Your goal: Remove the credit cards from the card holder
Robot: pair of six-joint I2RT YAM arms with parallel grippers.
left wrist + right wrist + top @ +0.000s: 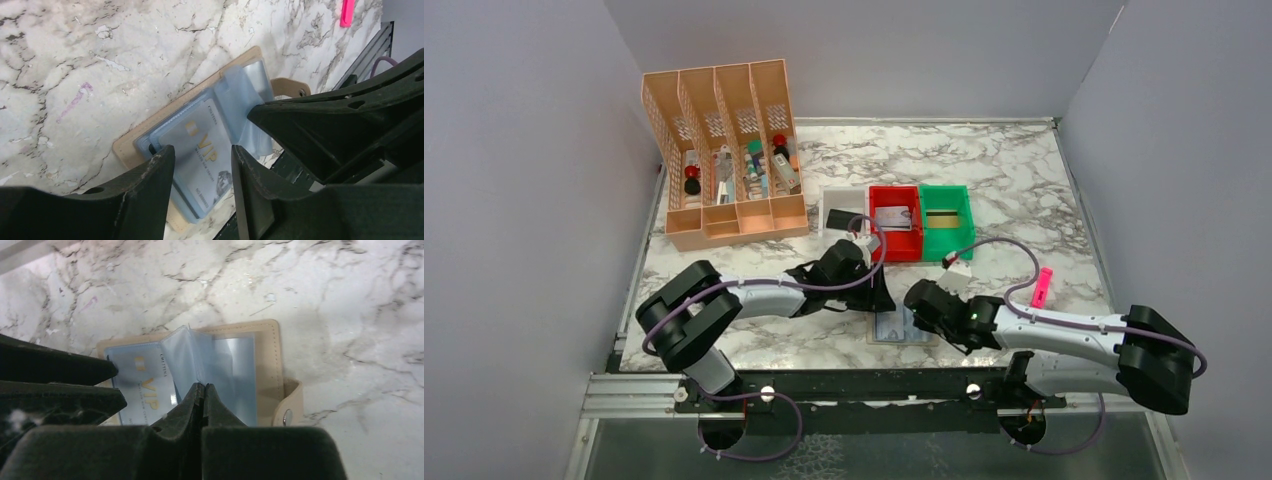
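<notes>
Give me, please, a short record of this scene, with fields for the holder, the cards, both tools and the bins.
card holder: lies open on the marble table
card inside: one pale VIP card, not yet taken out
left tool: open, fingers either side of the VIP card
right tool: shut, tips at a raised clear sleeve; whether it pinches it, cannot tell
white bin: black card
red bin: silver-grey card
green bin: gold-striped card
</notes>
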